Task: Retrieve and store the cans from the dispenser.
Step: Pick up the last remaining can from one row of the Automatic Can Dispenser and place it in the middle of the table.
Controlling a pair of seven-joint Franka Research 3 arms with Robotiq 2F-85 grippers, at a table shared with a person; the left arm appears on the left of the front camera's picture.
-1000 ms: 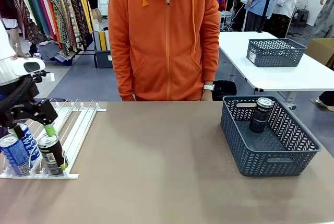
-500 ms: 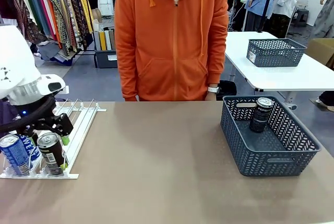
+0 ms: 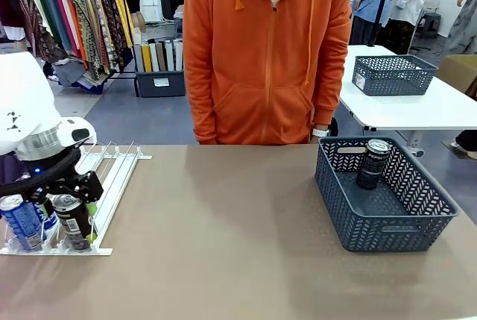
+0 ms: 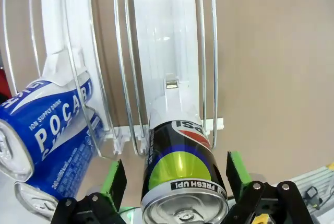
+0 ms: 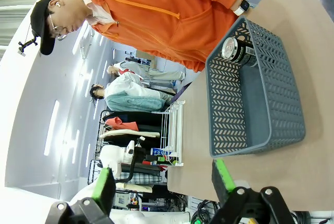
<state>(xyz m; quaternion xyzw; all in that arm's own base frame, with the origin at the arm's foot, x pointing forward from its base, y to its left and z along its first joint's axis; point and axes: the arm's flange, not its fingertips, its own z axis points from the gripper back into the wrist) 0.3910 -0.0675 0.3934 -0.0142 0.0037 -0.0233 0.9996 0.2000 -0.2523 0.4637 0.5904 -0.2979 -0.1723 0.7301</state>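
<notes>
Left gripper (image 3: 68,202) sits low over the front end of the dispenser (image 3: 112,178), jaws spread wide, with one green pad on each side of a dark can (image 3: 74,219). The left wrist view shows this gripper (image 4: 175,179) straddling the same can (image 4: 180,166). A gap is clear between the can and one pad, so the can is not clamped. It stands upright in the dispenser's right-hand lane, against the low front lip, and bears a yellow-green patch with white print near its silver top.

In the lane just beside it stand blue cans (image 3: 21,221) with white lettering, also at the front lip. From the wrist they (image 4: 49,130) appear next to the wire rails (image 4: 167,51).

Right gripper (image 5: 163,182) is wide open with nothing between its fingers, and hangs off the table's right end, well apart from the dispenser.

A grey mesh basket (image 3: 387,227) rests on the brown table (image 3: 223,223) well away from the dispenser, toward the robot's right. One more dark can (image 3: 373,163) stands upright inside it by the far wall.

Across the table from the dispenser stands a person in an orange hoodie (image 3: 268,51).
</notes>
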